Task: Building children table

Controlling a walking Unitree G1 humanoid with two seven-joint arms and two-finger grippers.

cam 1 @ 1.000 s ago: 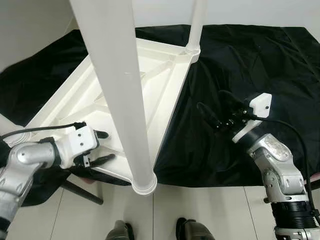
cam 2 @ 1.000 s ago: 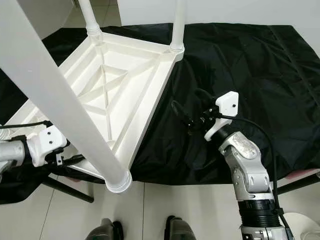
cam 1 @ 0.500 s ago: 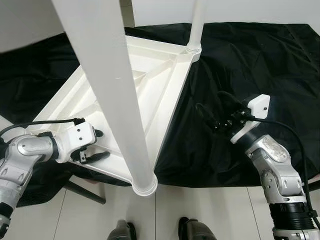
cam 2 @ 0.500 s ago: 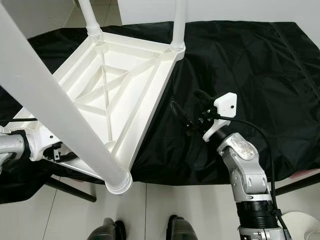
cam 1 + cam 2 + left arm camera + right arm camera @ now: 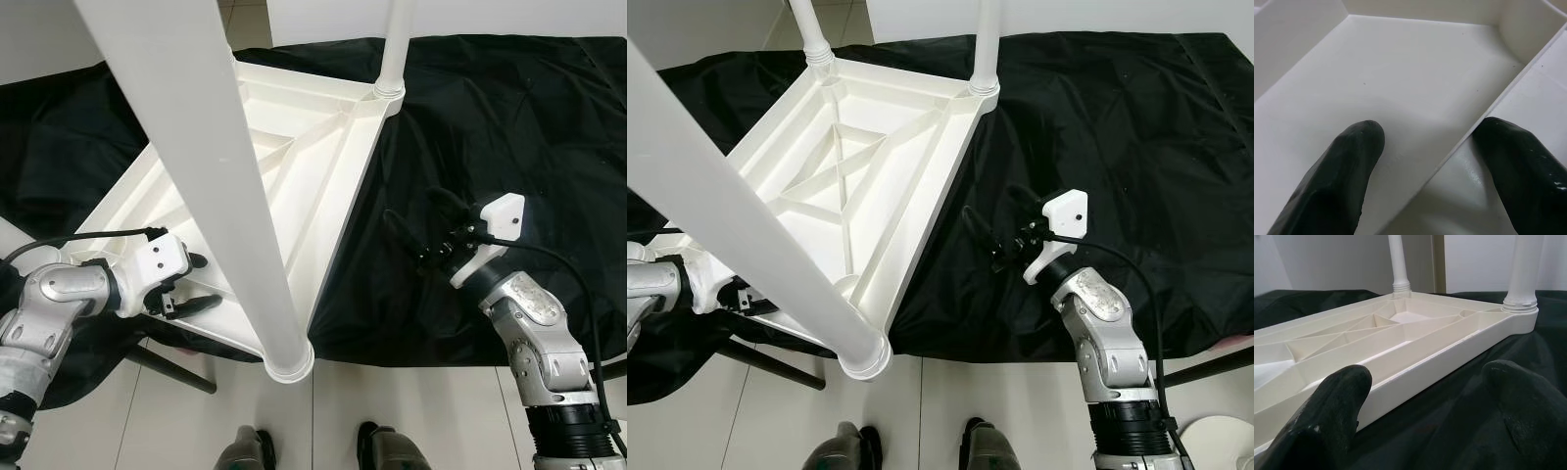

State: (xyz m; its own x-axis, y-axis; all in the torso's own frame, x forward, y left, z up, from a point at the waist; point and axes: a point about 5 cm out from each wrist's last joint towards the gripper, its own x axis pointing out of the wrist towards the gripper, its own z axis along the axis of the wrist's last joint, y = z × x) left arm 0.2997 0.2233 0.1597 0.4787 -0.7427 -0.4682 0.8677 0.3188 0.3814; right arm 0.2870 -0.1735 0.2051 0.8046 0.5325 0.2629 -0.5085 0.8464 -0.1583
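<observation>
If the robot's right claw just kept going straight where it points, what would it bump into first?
Most likely the long side edge of the upturned white table: the right gripper, fingers open, hovers above the black cloth aiming at it, though depth is unclear.

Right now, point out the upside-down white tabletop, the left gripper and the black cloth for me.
white tabletop (image 5: 877, 147), right eye view, on a rib of its underside.
left gripper (image 5: 196, 284), left eye view, between its fingertips at the tabletop's near edge.
black cloth (image 5: 1117, 127), right eye view, on a bare stretch.
</observation>
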